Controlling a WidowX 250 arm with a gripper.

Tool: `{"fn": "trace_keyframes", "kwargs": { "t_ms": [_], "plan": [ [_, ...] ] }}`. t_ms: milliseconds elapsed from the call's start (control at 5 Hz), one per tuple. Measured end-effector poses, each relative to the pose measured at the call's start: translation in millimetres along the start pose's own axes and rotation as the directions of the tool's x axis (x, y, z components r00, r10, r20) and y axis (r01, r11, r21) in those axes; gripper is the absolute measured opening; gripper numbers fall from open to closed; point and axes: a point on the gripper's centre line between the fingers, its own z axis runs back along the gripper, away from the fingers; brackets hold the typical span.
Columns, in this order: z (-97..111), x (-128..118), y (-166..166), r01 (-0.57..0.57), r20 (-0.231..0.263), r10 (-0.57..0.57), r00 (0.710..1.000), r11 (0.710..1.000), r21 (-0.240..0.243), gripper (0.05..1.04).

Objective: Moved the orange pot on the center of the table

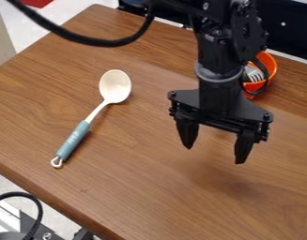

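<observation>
Taking the view as a clock face, a cream spoon lies on the wooden table, its bowl towards 11 o'clock and its teal handle running down towards 8. The handle carries a small pale marking, which I cannot make out (it is no part of the job anyway).

Further right, towards 4 o'clock, the black gripper points down over the wood, its two fingers spread wide with nothing between them.

Rightmost, at about 2 o'clock, is the orange pot, partly behind the arm, near the table's far side rather than at its centre. A fork-like utensil sits inside it. The pot looks like light, fairly stiff plastic, unlikely to break but perhaps a little slippery on its smooth wall. The utensil may rattle, or lean and upset the balance if the pot tips. The rim seems the best hold, perhaps at the pot's own 3 o'clock, one finger inside and one outside, clear of the utensil; a gentle, level lift should suit it. I can tell no lettering on the part of the pot in sight.
</observation>
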Motion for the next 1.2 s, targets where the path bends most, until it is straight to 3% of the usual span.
{"fn": "trace_keyframes", "kwargs": {
  "t_ms": [200,600,800,1200],
  "plan": [
    [-6,-4,3,-0.006,-0.024,0.006,1.000,1.000,0.013,0.997],
    [-2,6,13,-0.055,-0.001,0.055,0.998,0.998,0.038,0.997],
    [10,27,14,-0.080,0.025,0.079,0.997,0.996,0.026,0.997],
    [-7,74,6,-0.116,0.042,0.114,0.993,0.992,0.056,0.997]
  ]
}}
